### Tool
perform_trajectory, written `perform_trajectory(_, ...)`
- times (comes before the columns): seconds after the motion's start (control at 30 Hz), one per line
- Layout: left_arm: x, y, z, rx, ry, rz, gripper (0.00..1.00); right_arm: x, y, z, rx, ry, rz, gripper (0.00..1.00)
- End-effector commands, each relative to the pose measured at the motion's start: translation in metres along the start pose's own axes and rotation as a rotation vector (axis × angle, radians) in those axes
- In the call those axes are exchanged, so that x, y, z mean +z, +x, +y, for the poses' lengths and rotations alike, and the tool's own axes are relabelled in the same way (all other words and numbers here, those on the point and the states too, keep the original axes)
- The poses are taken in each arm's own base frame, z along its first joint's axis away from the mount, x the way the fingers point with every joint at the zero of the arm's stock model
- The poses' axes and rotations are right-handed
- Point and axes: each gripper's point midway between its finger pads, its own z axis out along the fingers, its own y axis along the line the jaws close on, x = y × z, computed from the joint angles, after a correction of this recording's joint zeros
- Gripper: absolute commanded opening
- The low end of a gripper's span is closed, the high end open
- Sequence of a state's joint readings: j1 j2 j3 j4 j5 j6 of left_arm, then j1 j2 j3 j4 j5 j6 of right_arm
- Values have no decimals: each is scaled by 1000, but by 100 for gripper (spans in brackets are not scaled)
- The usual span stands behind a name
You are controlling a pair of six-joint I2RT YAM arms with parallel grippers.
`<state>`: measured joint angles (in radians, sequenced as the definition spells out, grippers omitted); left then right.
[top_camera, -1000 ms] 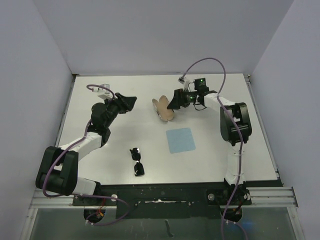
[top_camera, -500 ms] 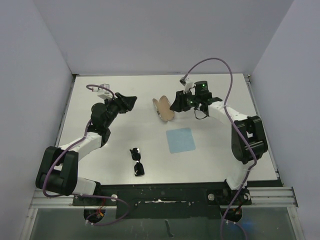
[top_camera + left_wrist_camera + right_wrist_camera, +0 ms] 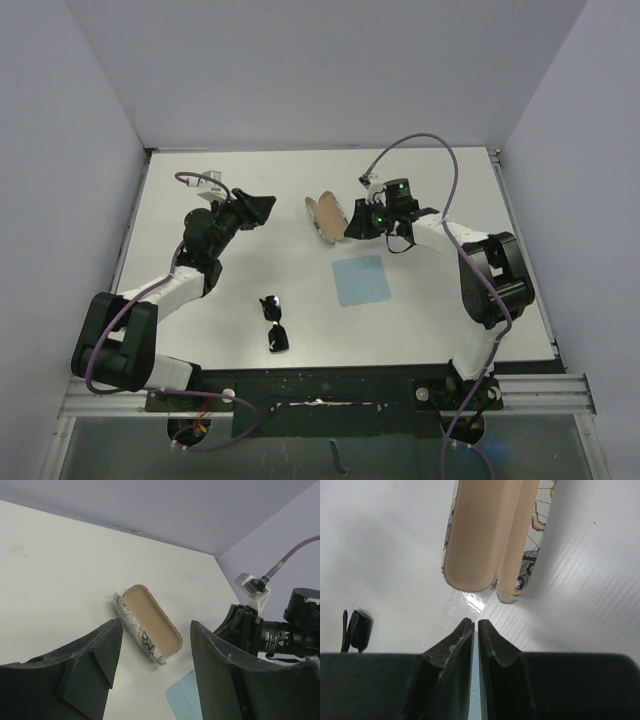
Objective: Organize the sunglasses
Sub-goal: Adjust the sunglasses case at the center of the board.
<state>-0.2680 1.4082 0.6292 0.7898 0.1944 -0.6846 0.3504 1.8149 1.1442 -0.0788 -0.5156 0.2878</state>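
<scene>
- Toward the left of the white table (image 3: 450, 180), the left gripper (image 3: 258, 208) hangs above the surface with its jaws partly open and nothing between them. Its wrist camera frames the open case between the two fingers, so it reads as aimed at the case and waiting, not reaching for anything.
- Near the front edge, just right of the left arm, the sunglasses (image 3: 274, 323) lie folded on the bare table, well apart from both grippers and from the case. Nothing touches them, so the actual packing has not begun.
- At mid-table, further back, the oval patterned case (image 3: 327, 215) lies hinged open with its beige lining facing up and one half flat on the table, the other tilted up. That pose suits dropping the glasses in from above.
- Just right of the case and nearer the front, the light blue cloth (image 3: 361, 279) lies flat and square, clear of the sunglasses. It is probably meant to go in with them.
- At the right, the right gripper (image 3: 475, 626) sits low at the near end of the case, its jaws pinched almost together with only a thin slit between and nothing held. The tips point at the seam where the two halves meet and stop just short of it. This looks like a pose for nudging or steadying the case, not for picking it up.
</scene>
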Motion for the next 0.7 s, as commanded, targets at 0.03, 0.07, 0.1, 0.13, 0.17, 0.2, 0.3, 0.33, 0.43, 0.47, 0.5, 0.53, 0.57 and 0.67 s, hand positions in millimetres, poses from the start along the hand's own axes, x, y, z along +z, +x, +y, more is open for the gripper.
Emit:
perform_trajectory(0.03, 3, -10, -14, 14, 51, -35, 55, 14, -16, 1, -25, -18, -49, 11)
perform_trajectory(0.07, 3, -9, -14, 16, 51, -33, 55, 16, -17, 0, -23, -17, -48, 11)
perform_trajectory(0.1, 3, -8, -14, 18, 48, -31, 55, 18, -17, -2, -20, -15, -47, 10)
perform_trajectory(0.13, 3, -8, -13, 20, 46, -31, 55, 20, -18, -3, -18, -17, -45, 10)
perform_trajectory(0.17, 3, -8, -13, 21, 45, -31, 55, 22, -19, -4, -15, -16, -46, 10)
perform_trajectory(0.2, 3, -7, -12, 22, 41, -29, 55, 23, -20, -6, -13, -16, -46, 10)
perform_trajectory(0.3, 4, -6, -12, 28, 37, -27, 55, 25, -24, -9, -11, -17, -50, 10)
perform_trajectory(0.33, 4, -6, -11, 28, 35, -27, 55, 25, -25, -10, -10, -18, -52, 10)
perform_trajectory(0.43, 5, -5, -11, 27, 34, -22, 54, 26, -28, -18, -1, -5, -56, 10)
perform_trajectory(0.47, 5, -5, -11, 28, 37, -22, 55, 26, -30, -20, 2, -1, -60, 10)
perform_trajectory(0.5, 6, -4, -11, 27, 37, -20, 55, 26, -32, -23, 5, 2, -62, 10)
perform_trajectory(0.53, 6, -4, -10, 28, 36, -19, 55, 26, -33, -25, 7, 5, -64, 10)
perform_trajectory(0.57, 6, -3, -10, 28, 36, -18, 55, 26, -35, -27, 10, 7, -66, 10)
perform_trajectory(0.67, 7, -3, -11, 28, 38, -17, 55, 27, -39, -34, 13, 14, -70, 10)
